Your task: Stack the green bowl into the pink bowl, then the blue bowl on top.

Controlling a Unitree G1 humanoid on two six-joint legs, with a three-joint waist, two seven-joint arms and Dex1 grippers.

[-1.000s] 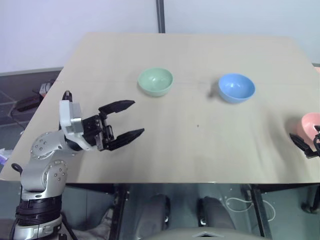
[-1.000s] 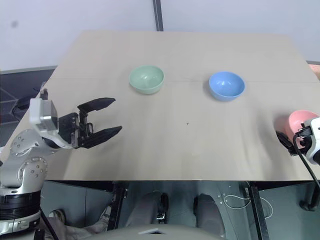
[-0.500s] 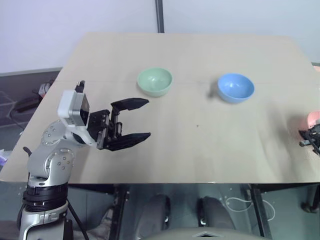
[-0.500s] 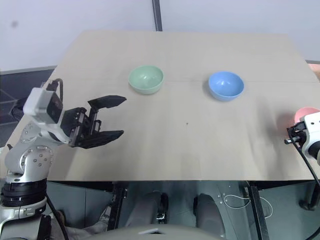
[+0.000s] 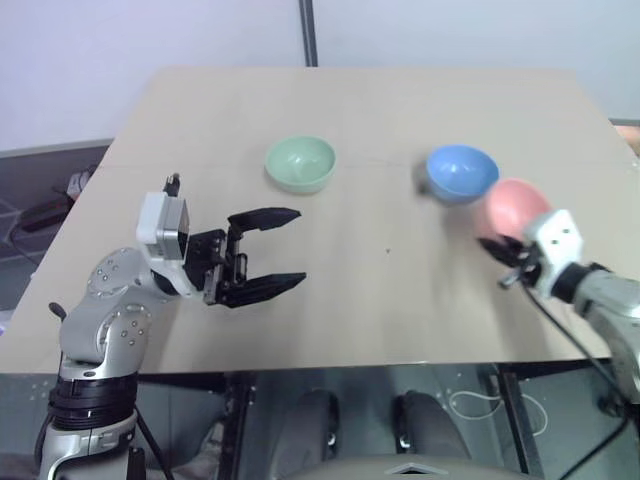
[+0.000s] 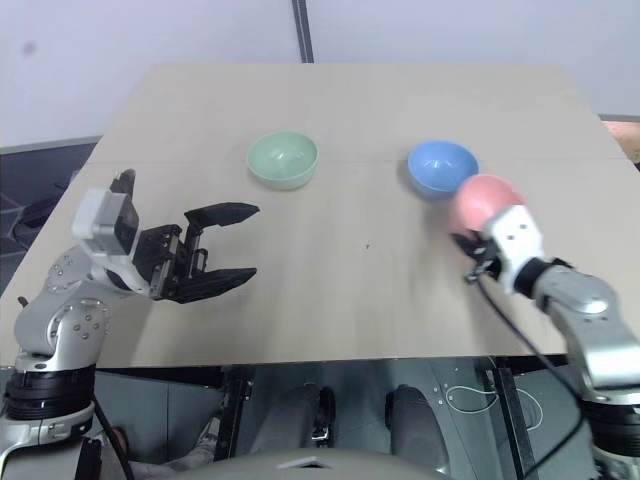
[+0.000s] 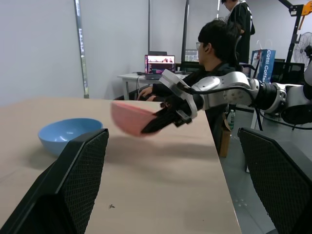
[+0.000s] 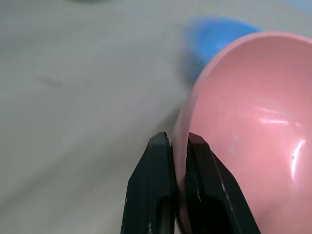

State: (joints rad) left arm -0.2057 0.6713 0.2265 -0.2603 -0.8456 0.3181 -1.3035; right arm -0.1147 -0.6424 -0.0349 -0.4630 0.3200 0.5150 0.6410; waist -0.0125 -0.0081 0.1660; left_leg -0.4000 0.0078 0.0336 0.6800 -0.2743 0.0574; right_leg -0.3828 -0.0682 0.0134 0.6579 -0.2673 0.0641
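Fingers [image 8: 155, 195] of the right gripper [image 8: 176, 146] pinch the rim of the pink bowl [image 8: 243, 126] — smooth, salmon, glossy inside — held tilted above the table [image 5: 400, 310], just beside the blue bowl [image 5: 461, 173]. Green bowl [image 5: 300, 163] sits apart; left gripper [image 5: 285, 250] hovers with its fingers spread wide.

A pale wooden worktop [image 5: 350, 300] carries the green bowl [image 5: 300, 163] and blue bowl [image 5: 461, 173], both beyond the open left fingers [image 5: 262, 217].
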